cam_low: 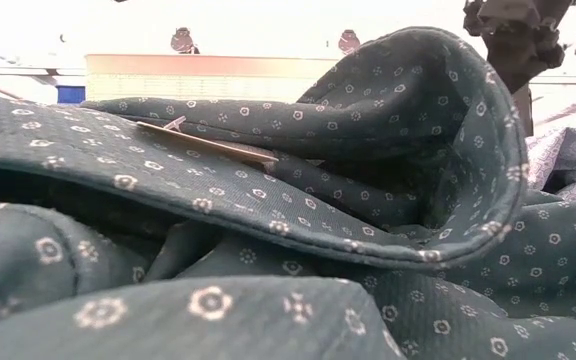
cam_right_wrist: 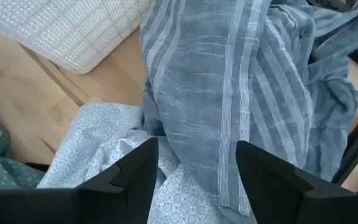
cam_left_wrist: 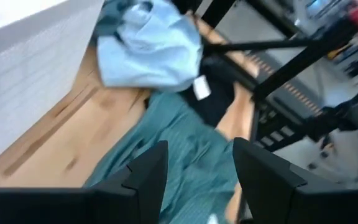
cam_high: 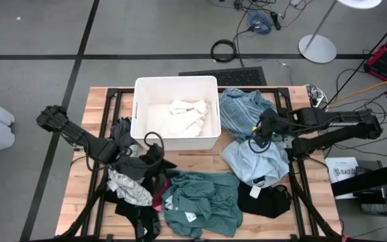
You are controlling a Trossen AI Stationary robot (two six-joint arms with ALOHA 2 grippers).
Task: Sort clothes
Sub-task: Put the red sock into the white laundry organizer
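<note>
Teal-green garment point(cam_low: 268, 250) lies nearest; white bin point(cam_high: 140, 114) holds white cloth point(cam_high: 183, 115).

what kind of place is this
Probably a robotics lab or workshop, not a home: a wooden table on a black frame, loose cables on a grey taped floor, and a light stand.

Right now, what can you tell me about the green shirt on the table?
The green shirt is soft teal cloth dotted with tiny pale flowers. It lies crumpled in folds at the table's front middle, a white tag showing near its front edge. A black garment touches its right side, a light blue one lies just behind that, and a dark red piece peeks out at its left. No pincer holds it.
</note>
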